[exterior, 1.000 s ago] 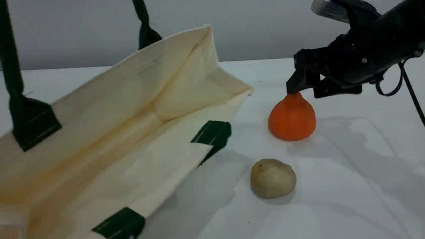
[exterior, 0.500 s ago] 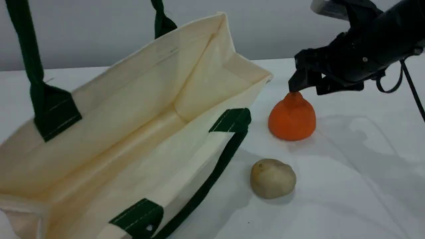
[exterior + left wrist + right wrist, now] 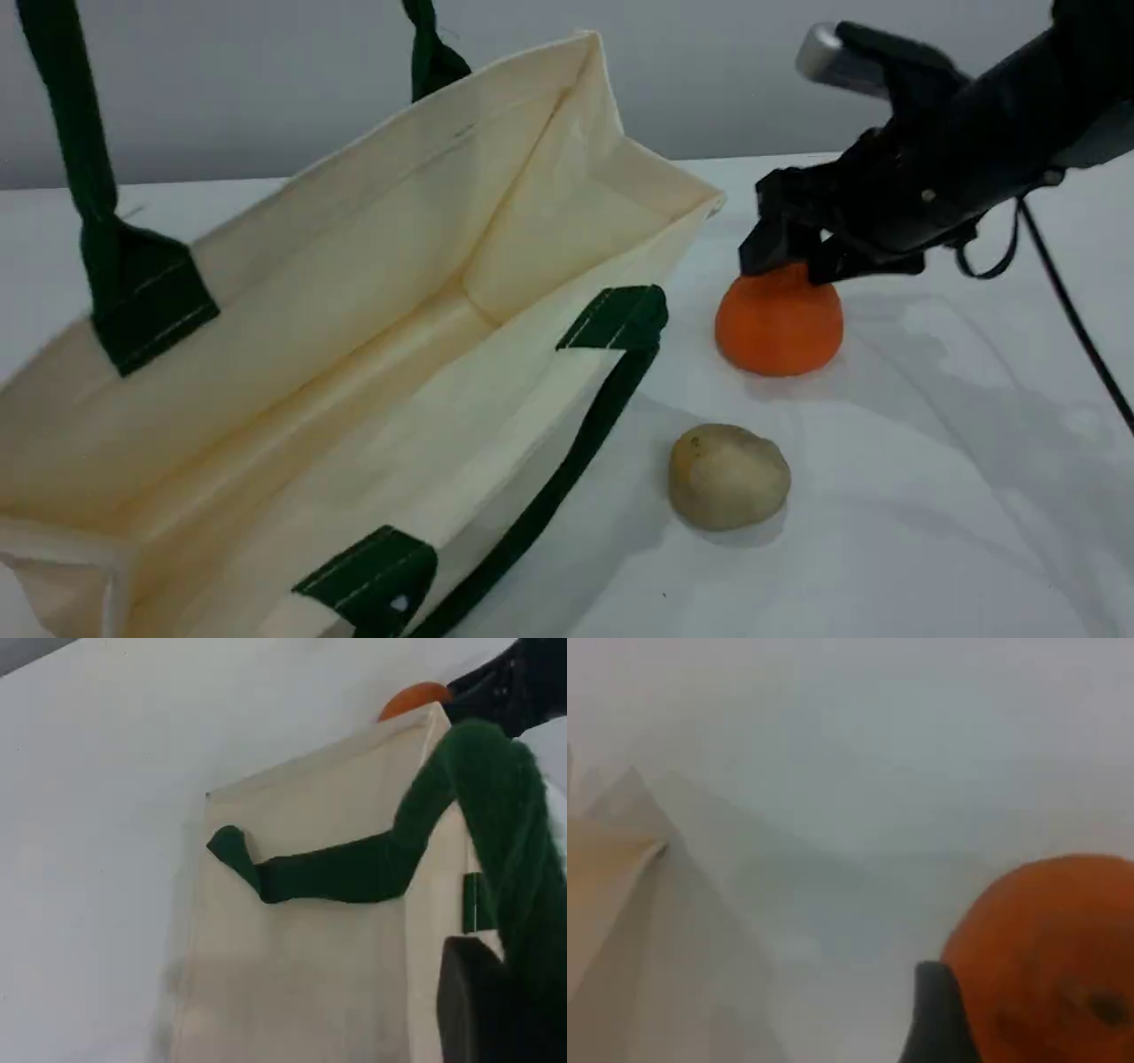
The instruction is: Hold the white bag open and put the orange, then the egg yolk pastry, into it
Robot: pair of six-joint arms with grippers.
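Orange pear-necked fruit (image 3: 780,326) sits on the white table (image 3: 930,496) just right of the cream canvas bag (image 3: 354,292) — beneath your right gripper (image 3: 791,263), jaws wide about its top. Your left gripper (image 3: 483,997), pinched shut, holds up the dark green strap handle (image 3: 337,873).

Left end effector (image 3: 483,1005): one dark fingertip shows at the lower right of its wrist view. The fingers are together, pinched on the green strap (image 3: 354,873) of the white bag (image 3: 301,974).
Right arm (image 3: 983,142): black, enters from the top right and slants down and to the left.
Right end effector (image 3: 787,259): points downward with fingers spread wide, straddling the top of the orange (image 3: 780,328).
Right fingertip (image 3: 935,1014): dark, just beside the orange's left side in the right wrist view.
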